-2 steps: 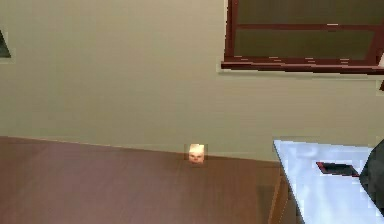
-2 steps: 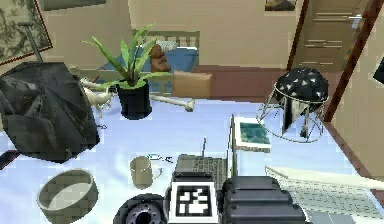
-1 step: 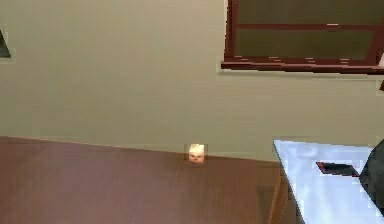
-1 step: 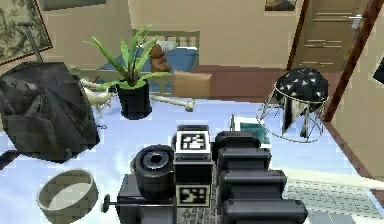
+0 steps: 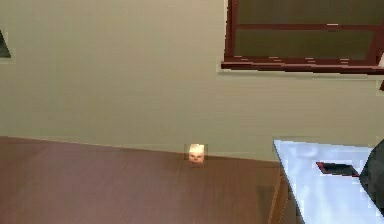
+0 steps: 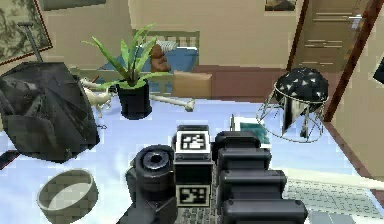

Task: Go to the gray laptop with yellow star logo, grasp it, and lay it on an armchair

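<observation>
Grey keyboard deck lying flat at the desk's (image 6: pixel 200 115) near right corner. That looks like the laptop (image 6: pixel 335 192), just right of the arm (image 6: pixel 250 180). The gripper (image 6: pixel 150 190) sits left of the two white marker squares (image 6: pixel 192 165), over the near edge of the pale blue top. Honestly I can't make out its far end, so I can't tell whether it's got hold of anything or is hanging loose.

Other stuff on the desk: a big black bag (image 6: pixel 45 110) slumped at the left edge, a potted plant (image 6: pixel 133 95) by the far edge, and a grey bowl (image 6: pixel 68 192) toward the near left corner. There's also a wire cage thing with a black spotted dome (image 6: pixel 298 100) toward the far right corner. Something teal (image 6: pixel 248 125) pokes out just behind the arm.

Looking ahead, the desk's corner (image 5: pixel 310 190) shows at the forward view's right with a dark flat thing (image 5: pixel 337 168) on it. A small pale box (image 5: pixel 196 153) sits on the brown floor against the wall, under a dark-framed window (image 5: pixel 300 35).
</observation>
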Controlling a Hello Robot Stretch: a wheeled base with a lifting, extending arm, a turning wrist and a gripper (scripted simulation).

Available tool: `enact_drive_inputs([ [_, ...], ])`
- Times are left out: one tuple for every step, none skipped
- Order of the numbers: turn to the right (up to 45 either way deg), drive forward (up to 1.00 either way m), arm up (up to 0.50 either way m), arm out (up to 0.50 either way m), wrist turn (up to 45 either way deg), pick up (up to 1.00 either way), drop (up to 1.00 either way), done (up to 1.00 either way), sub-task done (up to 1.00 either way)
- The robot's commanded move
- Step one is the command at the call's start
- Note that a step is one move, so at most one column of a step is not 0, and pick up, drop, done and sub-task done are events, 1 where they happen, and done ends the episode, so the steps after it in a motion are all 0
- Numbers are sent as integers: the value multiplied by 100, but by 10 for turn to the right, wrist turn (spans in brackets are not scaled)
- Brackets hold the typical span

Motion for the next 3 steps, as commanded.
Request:
enact_drive_inputs([
  [0,0,0,0,450,0,0,0,0],
  [0,0,0,0,450,0,0,0,0],
  [0,0,0,0,300,0,0,0,0],
])
